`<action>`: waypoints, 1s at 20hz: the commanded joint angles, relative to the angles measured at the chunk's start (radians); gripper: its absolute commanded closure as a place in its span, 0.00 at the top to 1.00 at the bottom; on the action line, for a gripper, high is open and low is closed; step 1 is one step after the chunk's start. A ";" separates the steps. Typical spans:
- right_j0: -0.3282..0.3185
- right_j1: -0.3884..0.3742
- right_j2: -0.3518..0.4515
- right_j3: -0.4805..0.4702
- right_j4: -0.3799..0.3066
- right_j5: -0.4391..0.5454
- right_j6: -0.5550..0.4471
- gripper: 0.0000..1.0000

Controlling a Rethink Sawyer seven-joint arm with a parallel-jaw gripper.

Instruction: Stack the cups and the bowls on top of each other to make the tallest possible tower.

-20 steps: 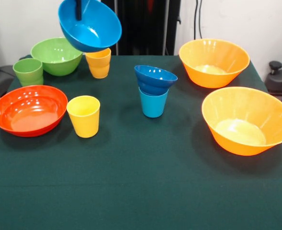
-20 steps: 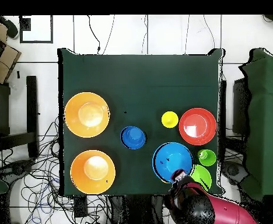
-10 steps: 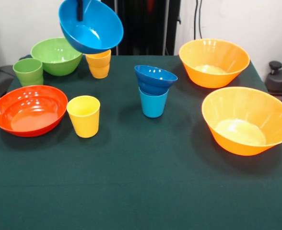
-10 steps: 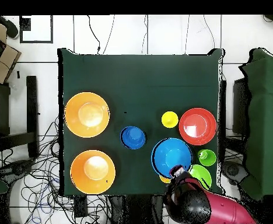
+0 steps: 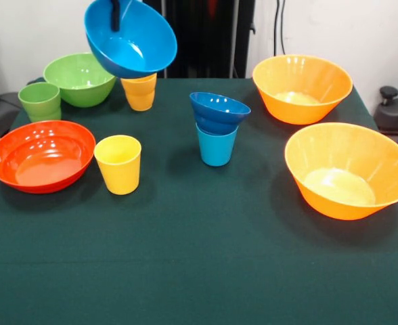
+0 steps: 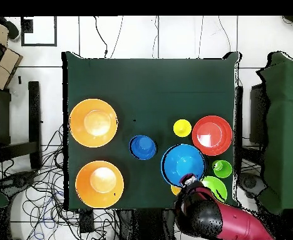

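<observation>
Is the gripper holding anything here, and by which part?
Yes: the gripper holds the medium light blue bowl by its rim, tilted, in the air.

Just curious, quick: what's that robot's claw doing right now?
Tool: shut on the rim of the light blue bowl, held tilted in the air.

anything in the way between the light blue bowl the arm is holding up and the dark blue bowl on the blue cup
Nothing visible does. The light blue bowl hangs tilted, above the table; open cloth lies between it and the dark blue bowl on the light blue cup.

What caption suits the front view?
Gripper lifts a tilted light blue bowl above the table of cups and bowls.
</observation>
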 commanded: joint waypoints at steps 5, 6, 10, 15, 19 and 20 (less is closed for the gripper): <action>0.099 0.097 -0.046 -0.068 0.071 -0.072 0.148 0.00; 0.106 0.098 -0.051 -0.070 0.075 -0.071 0.148 0.00; 0.134 0.111 -0.071 -0.076 0.092 -0.077 0.151 0.00; 0.164 0.114 -0.092 -0.084 0.113 -0.071 0.151 0.00; 0.192 0.130 -0.112 -0.091 0.130 -0.083 0.155 0.00; 0.198 0.132 -0.116 -0.094 0.137 -0.080 0.156 0.00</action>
